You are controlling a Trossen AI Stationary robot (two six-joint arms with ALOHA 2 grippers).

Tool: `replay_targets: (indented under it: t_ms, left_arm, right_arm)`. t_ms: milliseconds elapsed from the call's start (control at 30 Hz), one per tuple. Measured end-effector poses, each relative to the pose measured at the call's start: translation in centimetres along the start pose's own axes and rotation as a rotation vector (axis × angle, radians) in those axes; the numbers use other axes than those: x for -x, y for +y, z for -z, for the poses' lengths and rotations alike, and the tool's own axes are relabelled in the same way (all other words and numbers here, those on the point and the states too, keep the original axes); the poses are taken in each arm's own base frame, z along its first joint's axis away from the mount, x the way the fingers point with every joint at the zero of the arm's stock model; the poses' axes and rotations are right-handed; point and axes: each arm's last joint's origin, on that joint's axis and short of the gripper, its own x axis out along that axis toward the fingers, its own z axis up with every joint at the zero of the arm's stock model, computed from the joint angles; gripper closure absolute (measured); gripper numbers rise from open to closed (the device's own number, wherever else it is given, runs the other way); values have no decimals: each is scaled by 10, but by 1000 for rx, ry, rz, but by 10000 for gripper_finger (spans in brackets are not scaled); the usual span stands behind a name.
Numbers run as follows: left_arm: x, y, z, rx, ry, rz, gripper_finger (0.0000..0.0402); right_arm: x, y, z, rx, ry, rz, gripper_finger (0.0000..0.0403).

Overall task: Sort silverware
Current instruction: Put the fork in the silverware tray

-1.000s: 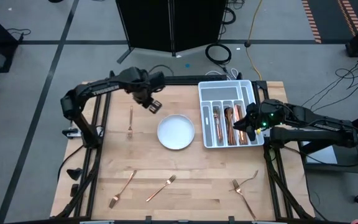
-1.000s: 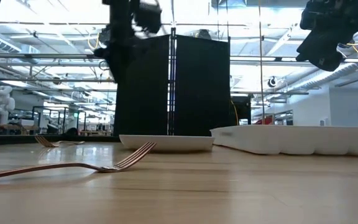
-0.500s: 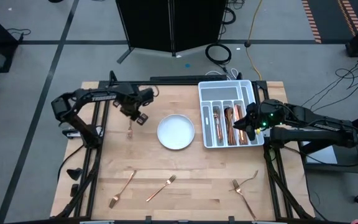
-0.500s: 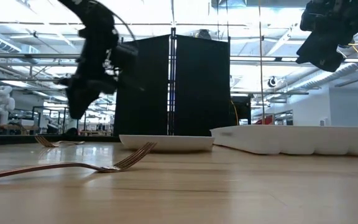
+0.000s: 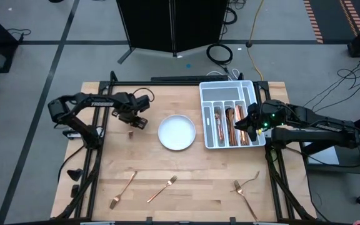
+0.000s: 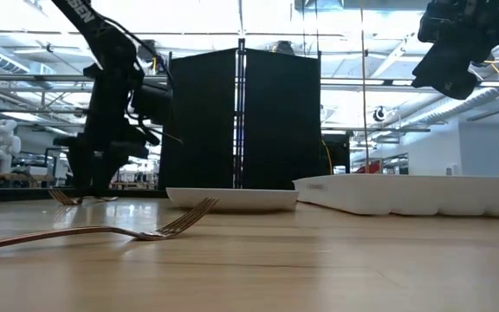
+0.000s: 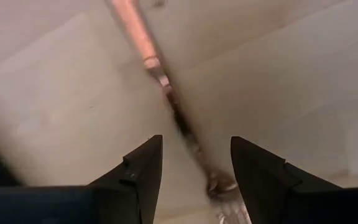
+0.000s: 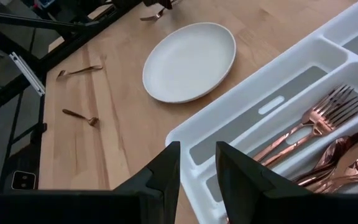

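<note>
Since the earlier frames, the left arm has swung away from the round white plate and come down at the far left of the light wooden table; the right arm has not moved. The left end effector now sits low over a slim copper fork lying on the table left of the plate, its fingers apart and straddling the fork's handle without yet closing on it. In the low view the same end effector stands just above the boards at the far end, beside the fork's tines.

The right end effector hovers over the right side of the white divided cutlery tray; its fingers stand a little apart with nothing seen between them.

Progress: several rose-gold pieces already lie in the tray's long compartments, forks in one and spoons in the next, so part of the sorting is done. Still loose on the table are the fork under the left end effector and a scatter along the near edge: a fork at near left, a fork at near centre, and two crossed pieces at near right. By this count, the task appears roughly half complete, with the current step being the pick-up of the far-left fork.
</note>
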Motion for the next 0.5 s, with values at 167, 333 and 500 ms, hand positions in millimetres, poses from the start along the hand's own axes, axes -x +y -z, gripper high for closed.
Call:
replay_targets:
  t_ms: [167,333,500]
  left_arm:
    - [-9,0,2,0,-12,30,217]
    - [-13,3,6,2,1,25,230]
    - [-14,3,6,-1,3,19,330]
  right_arm:
    - [0,0,0,-7,-1,0,309]
    - [0,0,0,-13,-1,-1,309]
    - [0,0,0,-13,-2,-1,309]
